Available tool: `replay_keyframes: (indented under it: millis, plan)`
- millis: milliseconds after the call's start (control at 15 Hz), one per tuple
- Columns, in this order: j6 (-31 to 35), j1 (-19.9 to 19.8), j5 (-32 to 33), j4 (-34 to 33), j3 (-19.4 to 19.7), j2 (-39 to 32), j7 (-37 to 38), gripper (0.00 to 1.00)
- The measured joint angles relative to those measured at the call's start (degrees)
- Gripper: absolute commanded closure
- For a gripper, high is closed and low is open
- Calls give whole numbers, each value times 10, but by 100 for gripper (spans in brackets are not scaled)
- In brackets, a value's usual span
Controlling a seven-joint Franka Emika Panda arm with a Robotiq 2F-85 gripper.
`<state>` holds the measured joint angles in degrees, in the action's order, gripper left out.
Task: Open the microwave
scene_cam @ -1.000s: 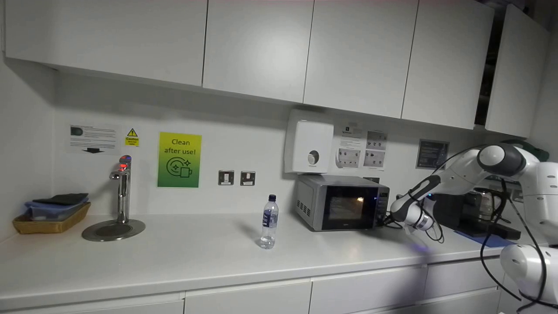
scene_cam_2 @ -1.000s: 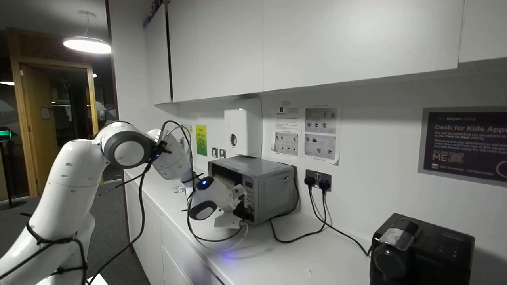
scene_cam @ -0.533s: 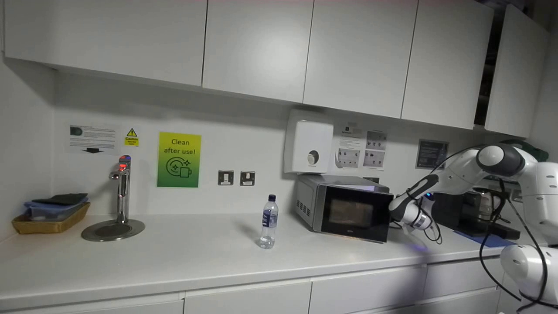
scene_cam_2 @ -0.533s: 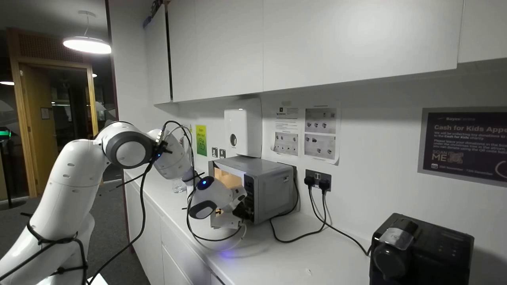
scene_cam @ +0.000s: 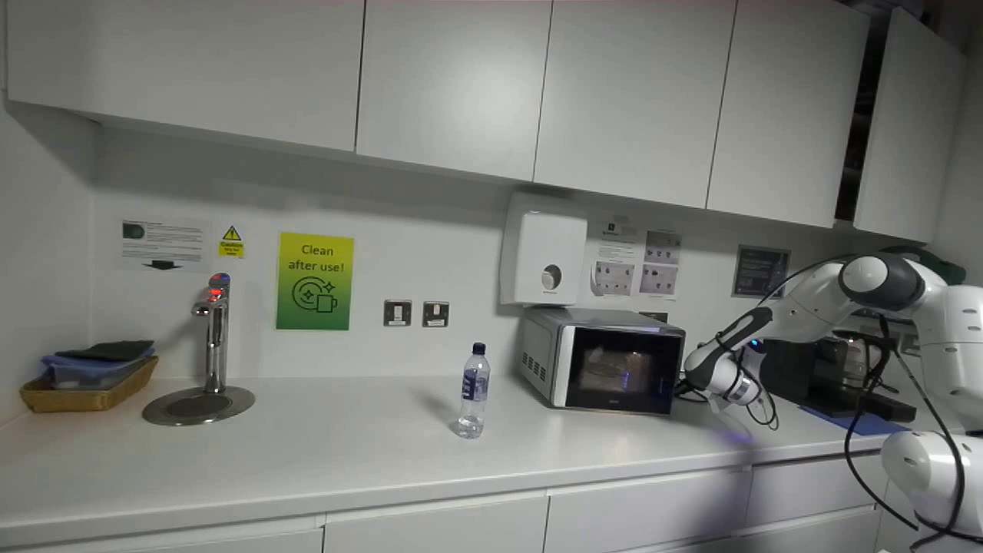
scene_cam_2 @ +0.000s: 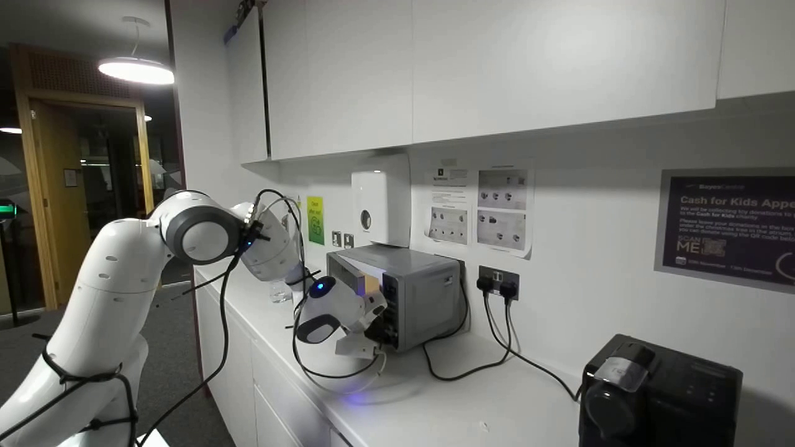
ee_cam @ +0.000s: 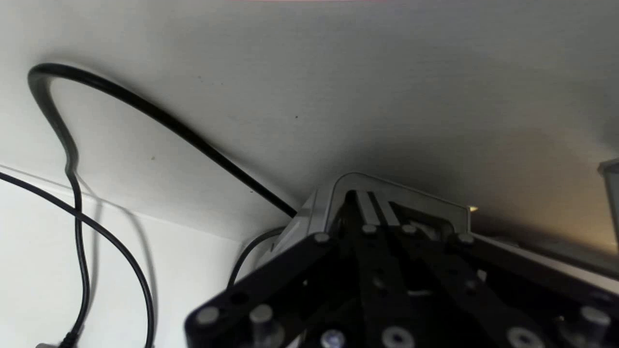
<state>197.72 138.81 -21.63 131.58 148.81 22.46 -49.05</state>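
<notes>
The white countertop (scene_cam: pixel 330 449) carries a basket (scene_cam: pixel 92 392), tap (scene_cam: pixel 218 334), upright bottle (scene_cam: pixel 474 395) and microwave (scene_cam: pixel 607 365). A blue mat (scene_cam: pixel 875 426) lies there too.

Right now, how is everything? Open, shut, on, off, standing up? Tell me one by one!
Microwave door: partly open
Microwave inside: lit
Gripper: shut
Bottle: upright, cap on
Tap: red light on
End cupboard door: ajar
Drawers: shut
Black plugs: plugged in
Ceiling lamp: lit
</notes>
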Motion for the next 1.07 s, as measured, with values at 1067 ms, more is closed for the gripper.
replay_keyframes:
  millis: [1067]
  plan:
    - [0,2,0,2,-1,-3,87,100]
